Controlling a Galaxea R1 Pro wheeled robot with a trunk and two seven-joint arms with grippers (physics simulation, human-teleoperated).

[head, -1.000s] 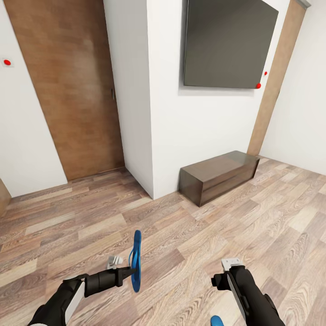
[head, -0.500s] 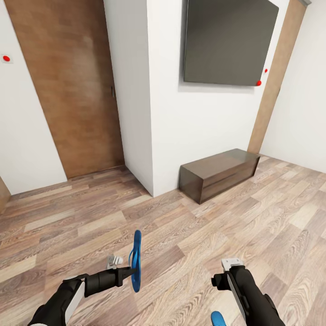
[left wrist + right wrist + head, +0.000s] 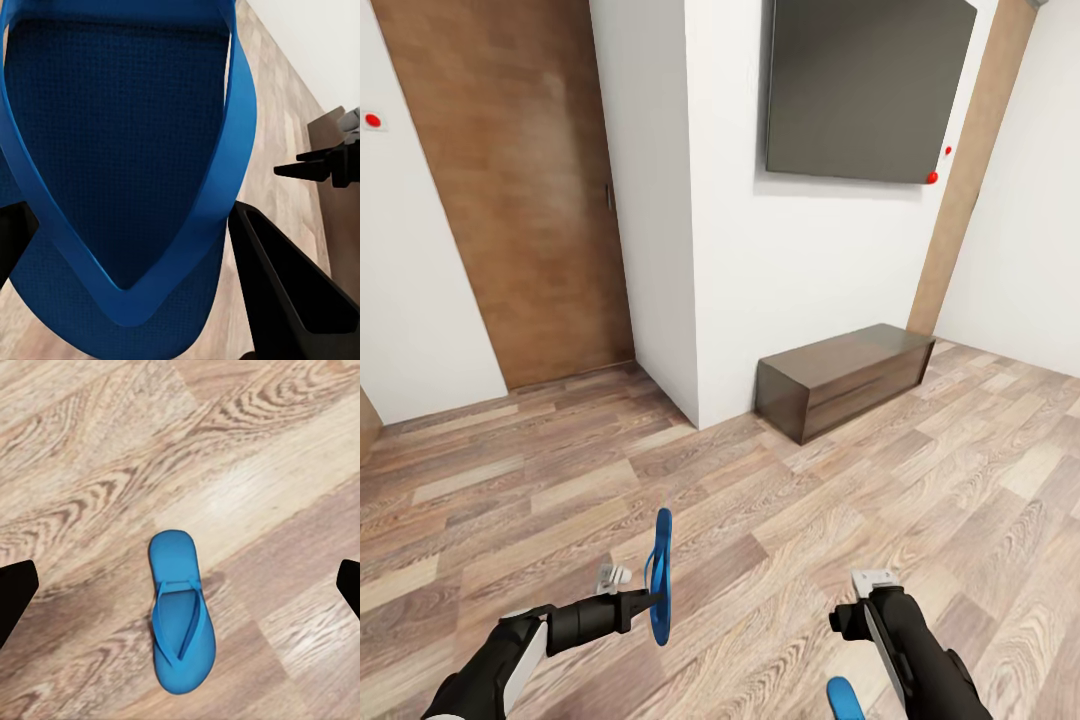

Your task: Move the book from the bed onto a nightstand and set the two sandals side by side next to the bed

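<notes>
My left gripper [image 3: 651, 600] is shut on one bright blue sandal [image 3: 661, 576], holding it on edge above the wooden floor. In the left wrist view this sandal's sole and straps [image 3: 120, 150] sit between the dark fingers [image 3: 289, 296]. The second sandal [image 3: 180, 615] lies flat on the floor, straight below my right gripper [image 3: 847, 622]. That gripper is open, with its fingertips [image 3: 15, 596] spread wide and nothing between them. In the head view the heel of this sandal [image 3: 844, 699] peeks out at the bottom edge. The book, the bed and the nightstands are out of view.
A long, low dark-brown dresser [image 3: 840, 380] stands against the white wall under a wall-mounted dark screen [image 3: 865, 90]. A wooden door [image 3: 520, 200] is at the left, past a jutting wall corner [image 3: 692, 300]. Wood-plank floor [image 3: 760, 500] stretches ahead.
The whole head view has shifted slightly, so the camera has moved. A little more of the sandal on the floor shows at the bottom edge. Both arms keep their pose.
</notes>
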